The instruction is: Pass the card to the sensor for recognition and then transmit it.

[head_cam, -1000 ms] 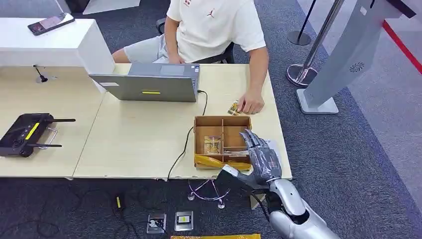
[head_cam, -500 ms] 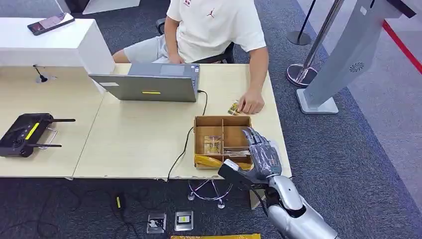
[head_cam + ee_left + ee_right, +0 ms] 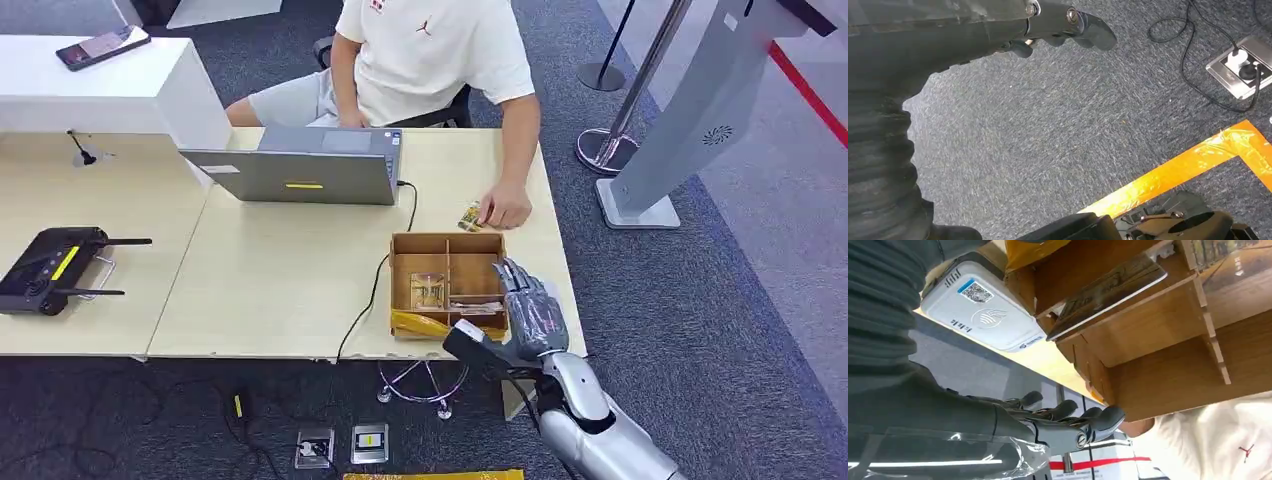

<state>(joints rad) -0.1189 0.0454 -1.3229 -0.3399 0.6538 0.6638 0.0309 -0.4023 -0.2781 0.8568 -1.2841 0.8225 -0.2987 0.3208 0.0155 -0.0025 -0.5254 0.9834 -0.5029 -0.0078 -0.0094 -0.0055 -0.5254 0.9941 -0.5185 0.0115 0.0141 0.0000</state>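
A divided wooden box (image 3: 447, 262) stands near the table's front right corner. One card (image 3: 428, 290) lies flat in a compartment, and another card (image 3: 1108, 294) leans on a partition. My right hand (image 3: 530, 315) hovers over the box's right side, its fingers (image 3: 1068, 420) stretched out and holding nothing. The white sensor (image 3: 983, 315) lies on the table beside the box, close under that hand. A person's hand (image 3: 503, 212) rests on the table behind the box beside a small card (image 3: 468, 216). My left hand (image 3: 1063, 22) hangs over the carpet, holding nothing.
A grey laptop (image 3: 300, 172) sits at the back of the table (image 3: 270, 290), with its black cable (image 3: 372, 290) running past the box. A black controller (image 3: 55, 268) lies far left. A grey kiosk stand (image 3: 690, 110) rises at the right. The person sits behind the table.
My right hand has slid slightly to the right and nearer the table's front edge, now covering the sensor in the head view. The person's hand has stayed put.
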